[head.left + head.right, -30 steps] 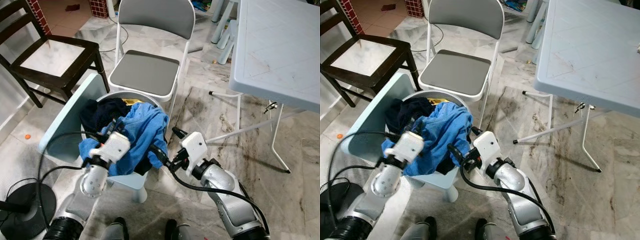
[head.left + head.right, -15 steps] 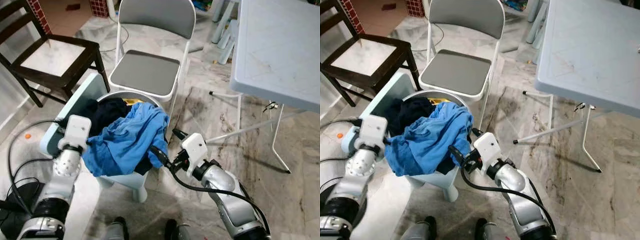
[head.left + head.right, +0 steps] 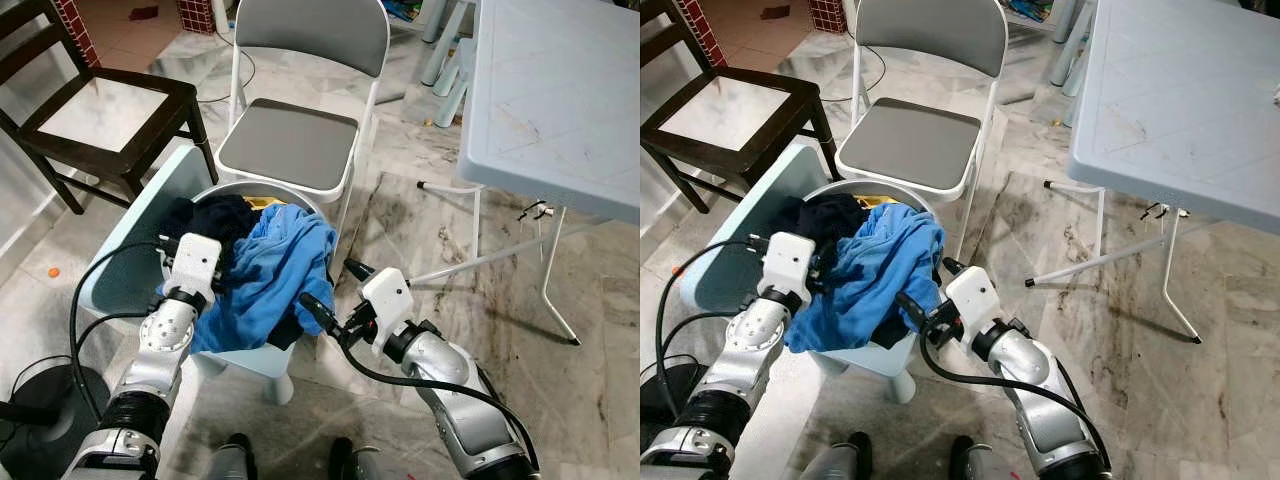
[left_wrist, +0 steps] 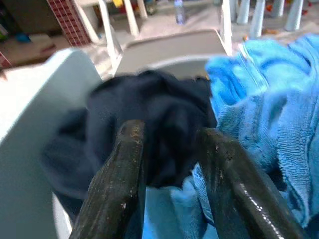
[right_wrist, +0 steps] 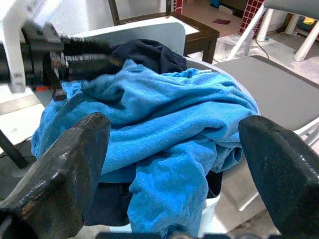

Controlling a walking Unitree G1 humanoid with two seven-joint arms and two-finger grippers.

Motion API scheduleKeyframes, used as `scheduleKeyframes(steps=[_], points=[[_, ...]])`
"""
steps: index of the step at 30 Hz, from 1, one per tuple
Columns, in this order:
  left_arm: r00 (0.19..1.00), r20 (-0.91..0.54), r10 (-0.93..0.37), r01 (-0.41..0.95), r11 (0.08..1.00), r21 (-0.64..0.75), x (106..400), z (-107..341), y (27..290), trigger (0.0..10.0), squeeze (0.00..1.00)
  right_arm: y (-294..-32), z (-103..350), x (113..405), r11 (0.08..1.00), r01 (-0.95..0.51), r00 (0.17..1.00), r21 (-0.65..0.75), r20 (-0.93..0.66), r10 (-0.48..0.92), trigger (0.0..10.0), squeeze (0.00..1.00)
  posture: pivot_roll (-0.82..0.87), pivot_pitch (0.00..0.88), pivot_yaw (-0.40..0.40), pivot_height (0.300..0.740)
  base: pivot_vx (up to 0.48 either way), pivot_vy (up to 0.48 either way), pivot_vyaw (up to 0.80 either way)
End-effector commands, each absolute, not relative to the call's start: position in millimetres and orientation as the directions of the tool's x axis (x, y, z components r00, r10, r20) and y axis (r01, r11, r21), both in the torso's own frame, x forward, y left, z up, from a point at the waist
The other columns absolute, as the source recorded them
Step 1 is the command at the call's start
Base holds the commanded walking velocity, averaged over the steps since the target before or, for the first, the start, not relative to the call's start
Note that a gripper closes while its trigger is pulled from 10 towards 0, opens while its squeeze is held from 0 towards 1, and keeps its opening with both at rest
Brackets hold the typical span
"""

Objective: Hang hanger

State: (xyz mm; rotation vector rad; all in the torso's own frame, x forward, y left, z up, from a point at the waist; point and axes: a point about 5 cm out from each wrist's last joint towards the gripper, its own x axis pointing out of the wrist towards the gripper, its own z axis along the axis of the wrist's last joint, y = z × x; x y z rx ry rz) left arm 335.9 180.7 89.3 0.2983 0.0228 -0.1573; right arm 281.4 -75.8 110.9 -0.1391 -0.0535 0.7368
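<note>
Both end effectors (fingers apart) at blue garment [image 3: 275, 270]

The left gripper [image 3: 822, 268] sits at the pale blue laundry basket [image 3: 720, 262], its fingers just over where the dark garment [image 3: 825, 216] meets the blue cloth [image 3: 875, 275]. The right gripper [image 3: 930, 292], fingers apart, is just beside the cloth's other edge. Beyond both stand a grey folding chair [image 3: 910, 140] and a dark wooden chair [image 3: 720, 105].
</note>
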Motion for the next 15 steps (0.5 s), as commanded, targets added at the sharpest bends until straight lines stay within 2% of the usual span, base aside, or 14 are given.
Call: scheduleKeyframes(steps=[1,2,7,15], points=[[0.977,-0.09,-0.193,0.211,0.938,0.275,333,81,171,3.7,0.0,-75,111,279,0.726,-0.671,0.735,-0.15,0.0,0.678,10.0,0.0,0.12,0.249,-0.088,0.74,0.0,0.0,0.0],[0.975,-0.094,-0.203,0.221,0.937,0.272,333,80,168,0.0,0.0,-75,110,278,0.726,-0.671,0.734,-0.151,0.0,0.679,10.0,0.0,0.12,0.248,-0.088,0.74,0.0,0.0,0.0],[0.96,-0.113,-0.255,0.276,0.932,0.235,331,76,152,0.0,0.0,-75,111,278,0.724,-0.671,0.734,-0.157,-0.002,0.68,10.0,0.0,0.11,0.246,-0.087,0.74,0.0,0.0,0.0],[0.933,-0.101,-0.347,0.361,0.893,0.268,327,78,127,0.0,0.0,-75,111,279,0.725,-0.669,0.735,-0.164,-0.004,0.678,10.0,0.0,0.11,0.246,-0.086,0.74,0.0,0.0,0.0]])
